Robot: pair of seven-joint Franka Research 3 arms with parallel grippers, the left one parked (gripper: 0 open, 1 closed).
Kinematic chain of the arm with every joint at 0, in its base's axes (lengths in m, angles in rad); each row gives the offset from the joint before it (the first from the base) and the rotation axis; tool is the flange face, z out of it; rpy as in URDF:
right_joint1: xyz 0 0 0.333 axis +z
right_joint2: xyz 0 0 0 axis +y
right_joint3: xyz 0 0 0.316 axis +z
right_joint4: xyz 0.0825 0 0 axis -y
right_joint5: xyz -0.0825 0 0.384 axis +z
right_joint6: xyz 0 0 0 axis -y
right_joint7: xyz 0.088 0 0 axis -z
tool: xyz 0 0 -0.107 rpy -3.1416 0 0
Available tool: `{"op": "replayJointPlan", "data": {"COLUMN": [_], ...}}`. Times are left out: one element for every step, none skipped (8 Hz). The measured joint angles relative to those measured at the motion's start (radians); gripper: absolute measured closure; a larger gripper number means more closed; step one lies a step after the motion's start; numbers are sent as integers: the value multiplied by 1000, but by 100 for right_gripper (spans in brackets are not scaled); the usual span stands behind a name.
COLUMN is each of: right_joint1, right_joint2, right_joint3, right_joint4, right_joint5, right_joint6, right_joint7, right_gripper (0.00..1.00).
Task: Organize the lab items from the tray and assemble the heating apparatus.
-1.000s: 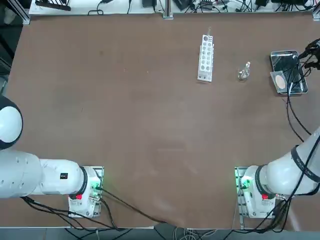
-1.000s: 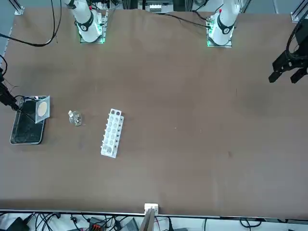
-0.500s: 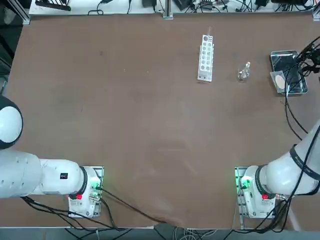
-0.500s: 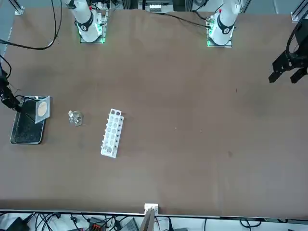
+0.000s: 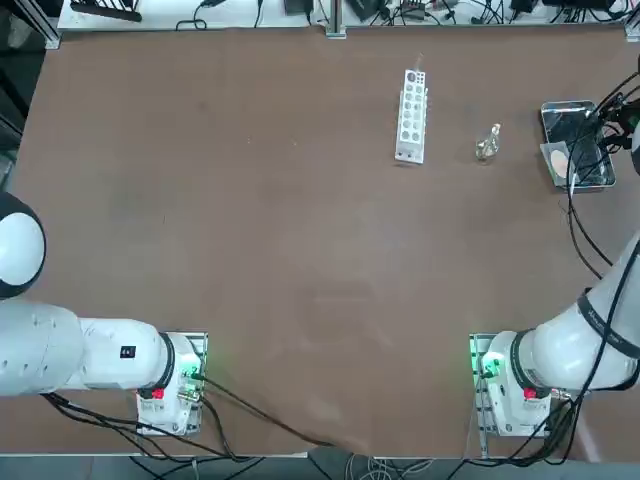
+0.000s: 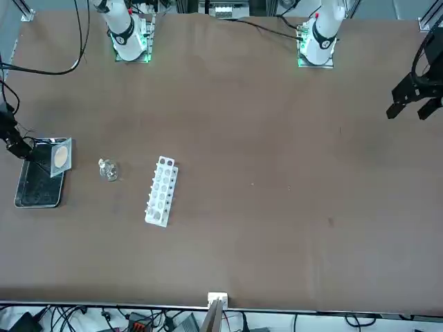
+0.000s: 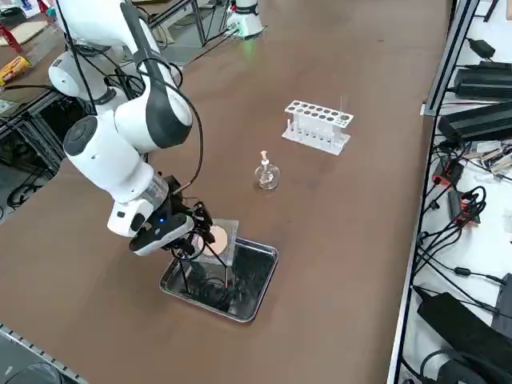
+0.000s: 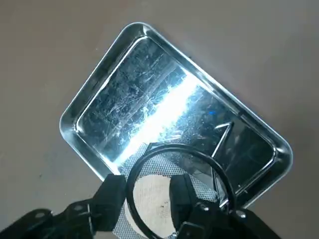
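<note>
The steel tray (image 5: pixel 565 103) (image 6: pixel 38 202) (image 7: pixel 268 276) (image 8: pixel 99 69) lies at the table's far right. My right gripper (image 8: pixel 147 181) (image 7: pixel 188 244) (image 6: pixel 17 145) hangs over its near end, open. Its fingers (image 8: pixel 113 196) stand on either side of the top ring of the black wire ring stand (image 8: pixel 169 147) (image 7: pixel 228 276), whose legs rest in the tray. The grey mesh (image 5: pixel 560 160) (image 6: pixel 61 157) (image 7: pixel 220 236) (image 8: pixel 149 194) leans on the tray's rim, under the ring. The clear glass burner (image 5: pixel 487 146) (image 6: pixel 108 169) (image 7: pixel 266 174) stands on the table, left of the tray.
A long white rack with round holes (image 5: pixel 411 115) (image 6: pixel 160 190) (image 7: pixel 318 126) lies beyond the burner, toward the table's middle. Cables run along the table's far edge. The table's right edge is close beside the tray.
My right gripper has shifted slightly at the tray's edge. The tray, mesh, burner and rack have not moved.
</note>
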Motion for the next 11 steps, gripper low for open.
{"op": "replayJointPlan", "data": {"right_joint1": [0, 0, 0, 0, 1, 1, 3, 7, 12, 14, 14], "right_joint2": [0, 0, 0, 0, 0, 0, 0, 0, 0, 0, 0], "right_joint3": [0, 0, 0, 0, 0, 0, 1, 1, 1, 1, 1], "right_joint4": [2, 5, 6, 6, 6, 7, 9, 10, 13, 17, 19], "right_joint5": [0, 1, 1, 1, 1, 1, 1, 1, 1, 1, 1], "right_joint6": [0, 0, 0, 0, 0, 0, 0, 0, 0, 0, 0], "right_joint7": [0, 0, 0, 0, 0, 0, 0, 0, 0, 0, 0], "right_gripper": [47, 52, 54, 57, 60, 61, 63, 65, 67, 69, 70]}}
